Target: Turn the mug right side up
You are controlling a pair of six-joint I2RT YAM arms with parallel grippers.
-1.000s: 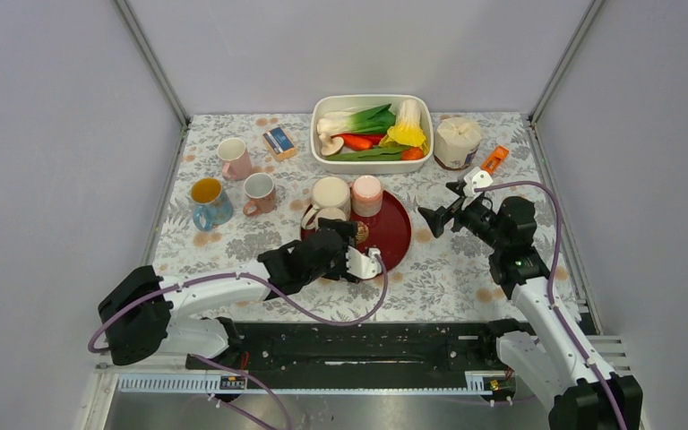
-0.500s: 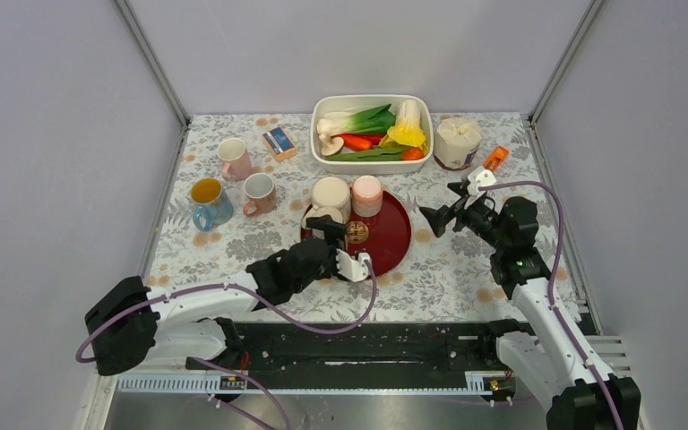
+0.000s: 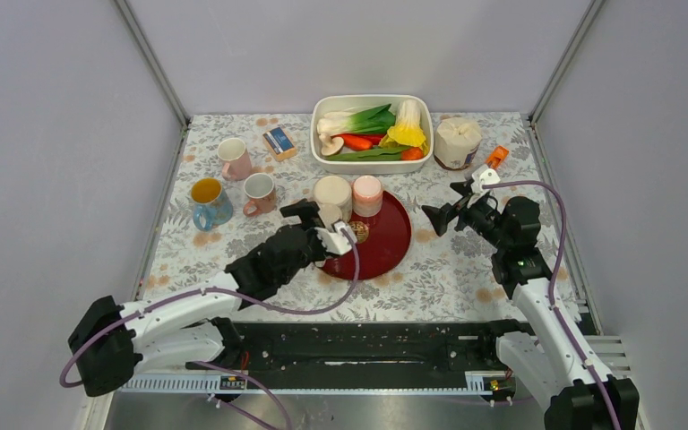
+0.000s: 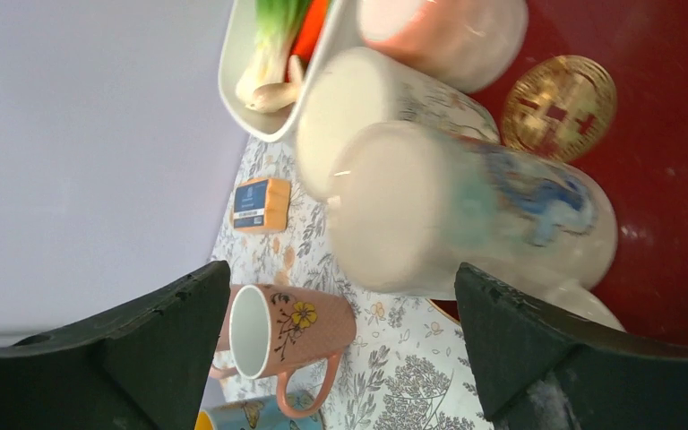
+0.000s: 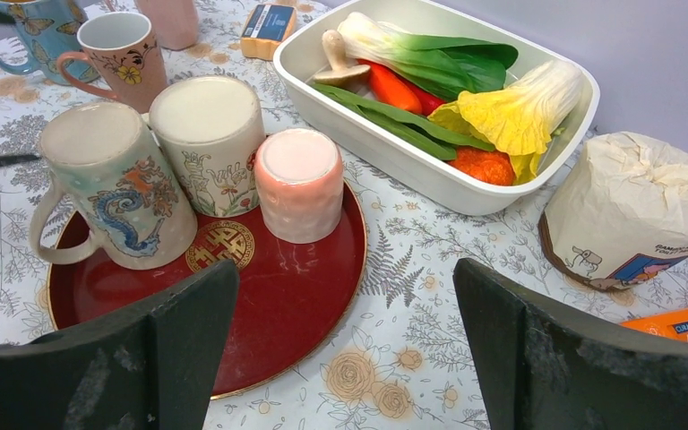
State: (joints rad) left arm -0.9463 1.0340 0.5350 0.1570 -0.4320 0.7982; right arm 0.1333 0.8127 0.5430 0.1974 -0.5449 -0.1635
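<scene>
Left pincer [image 4: 340, 269], arm stretched forward, gapes wide before the upside-down mug [image 4: 502, 206], apparently gripping nothing.

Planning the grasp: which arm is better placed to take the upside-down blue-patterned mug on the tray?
Left. The left end effector, open, faces the mug; the right end effector hangs apart, beyond the right edge of the tray.
</scene>
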